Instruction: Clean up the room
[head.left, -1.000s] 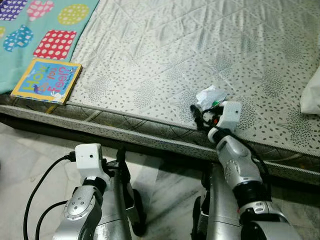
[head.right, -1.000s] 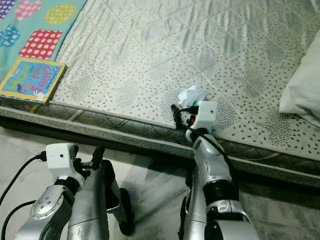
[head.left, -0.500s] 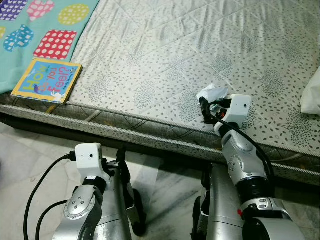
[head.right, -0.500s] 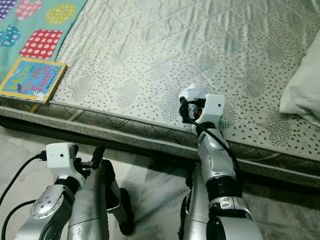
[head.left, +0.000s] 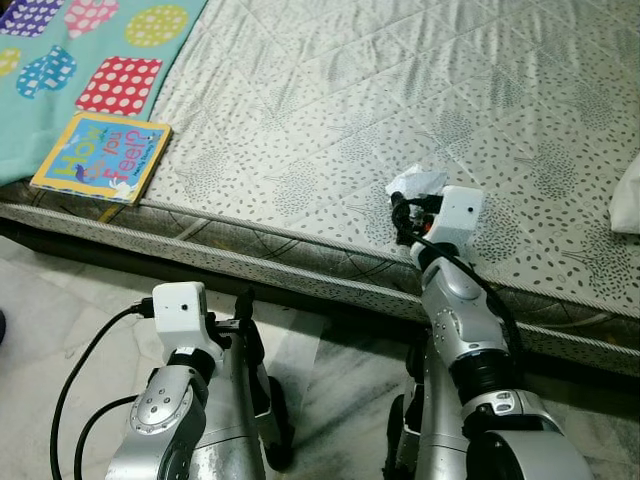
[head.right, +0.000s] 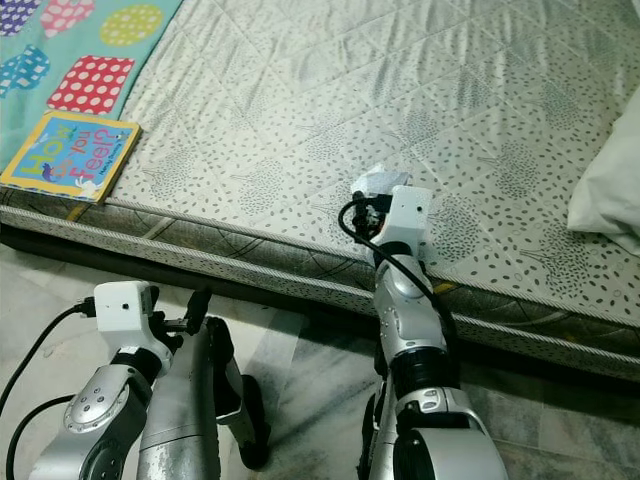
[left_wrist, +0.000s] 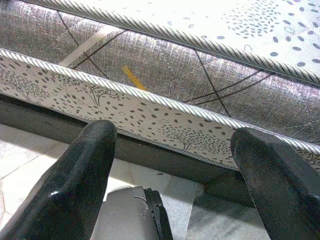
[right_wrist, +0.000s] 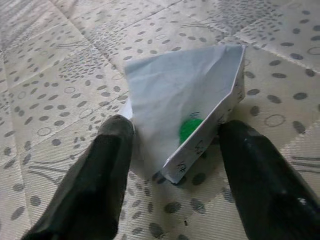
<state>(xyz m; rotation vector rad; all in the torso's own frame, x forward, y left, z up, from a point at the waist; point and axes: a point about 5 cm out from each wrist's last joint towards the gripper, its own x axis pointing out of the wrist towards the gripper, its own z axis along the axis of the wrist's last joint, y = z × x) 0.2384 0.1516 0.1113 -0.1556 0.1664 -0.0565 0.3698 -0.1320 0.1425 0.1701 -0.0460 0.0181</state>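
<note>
Right gripper (right_wrist: 172, 165) released, spread wide, one black finger (right_wrist: 95, 175) either side of crumpled white paper (right_wrist: 185, 105); not yet closed on it. Left gripper (left_wrist: 172, 170) also parted, idle, low beside the mattress side, holding nothing.

Items, largest to smallest:

1. Bed mattress (head.left: 330, 110) — quilted, pale with dark speckle, corded front edge just below the right wrist. Broad bare stretch across the middle and far side.
2. Teal patterned blanket (head.left: 60, 70) — far left corner of the mattress, dotted patches.
3. White pillow (head.right: 610, 190) — right margin, well apart from the paper.
4. Picture book (head.left: 100, 157) — lying flat near the front left edge, touching the blanket border.
5. Crumpled white paper — near the front edge, right of centre, green mark on its inner fold; litter, apparently the current target.

Step in hand, by judgement: straddling the paper ahead of a pinch. Next move calls for closing on the raised fold, then lifting straight up.

Clearances: open mattress all round the paper; front edge close behind the wrist; marble floor (head.left: 60, 300) below.
</note>
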